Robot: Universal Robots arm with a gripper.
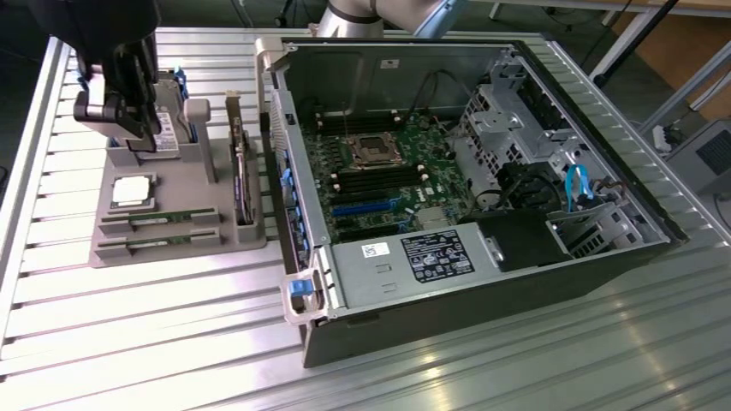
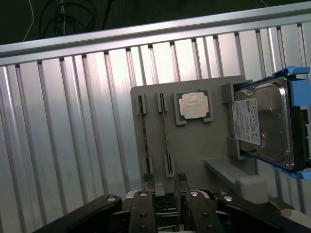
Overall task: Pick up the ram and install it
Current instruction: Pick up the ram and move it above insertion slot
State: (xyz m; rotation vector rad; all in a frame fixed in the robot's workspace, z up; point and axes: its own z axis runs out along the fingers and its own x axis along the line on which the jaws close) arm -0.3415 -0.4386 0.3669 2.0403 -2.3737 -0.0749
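1. Ribbed aluminium counter carries everything in the scene.
2. On it lies an open computer case. Its motherboard is exposed, and I see no green stick in the dark memory slots, so I judge the install is not yet done.
3. A grey parts tray sits just beside the case, on the exterior view's left.
4. The end effector hovers over the tray near the slot ends, its fingers spread apart and gripping nothing.
5. 2 ram sticks lie on edge in the tray's 2 narrow slots, untouched. Both the pick-up and the install are left to do.
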